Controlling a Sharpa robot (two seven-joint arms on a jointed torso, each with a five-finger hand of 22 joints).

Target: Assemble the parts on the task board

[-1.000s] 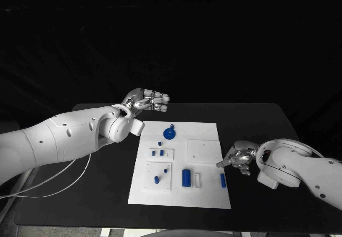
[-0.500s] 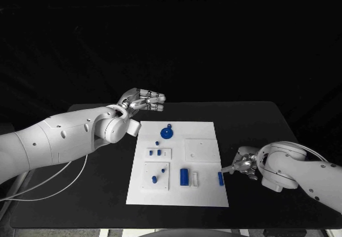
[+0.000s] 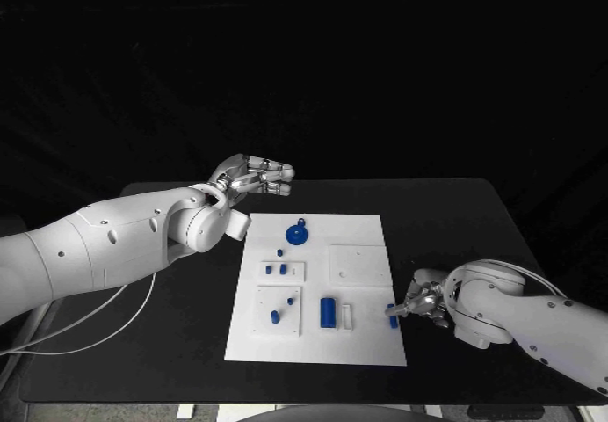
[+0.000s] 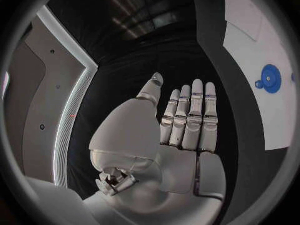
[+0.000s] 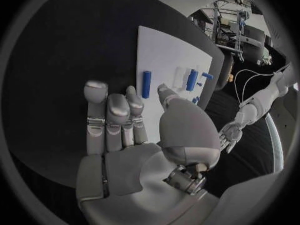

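- We see the left hand [image 3: 257, 177] raised off the far-left corner of the task board [image 3: 361, 338]; it holds nothing. The left wrist view shows its fingers [image 4: 187, 116] straight and side by side, the thumb apart.
- We see the task board as a white rectangular plate in the middle of the black table [image 3: 469, 211], its long side running away from the robot.
- On the task board, from its left side rightward, we note a near-left raised tile [image 3: 278, 312] carrying small blue parts, a smaller tile [image 3: 284, 271] just beyond it with two small blue parts, and a round blue disc part [image 3: 297, 234] near the far edge.
- A blue cylinder [image 3: 329, 313] stands near the board's middle, beside a white block [image 3: 347, 318]. A plain white square tile [image 3: 360, 265] lies beyond them.
- A short blue bar [image 3: 393, 317] lies at the board's right edge.
- The right hand [image 3: 422, 303] sits at that right edge, just beside the blue bar. We cannot tell from the head view whether it touches the bar.
- The right wrist view shows what the head view hides: the fingers [image 5: 111, 116] partly curled, the outermost one apart from the others, above the table, grasping nothing, with the blue bar [image 5: 146, 84] lying on the board just past the fingertips.
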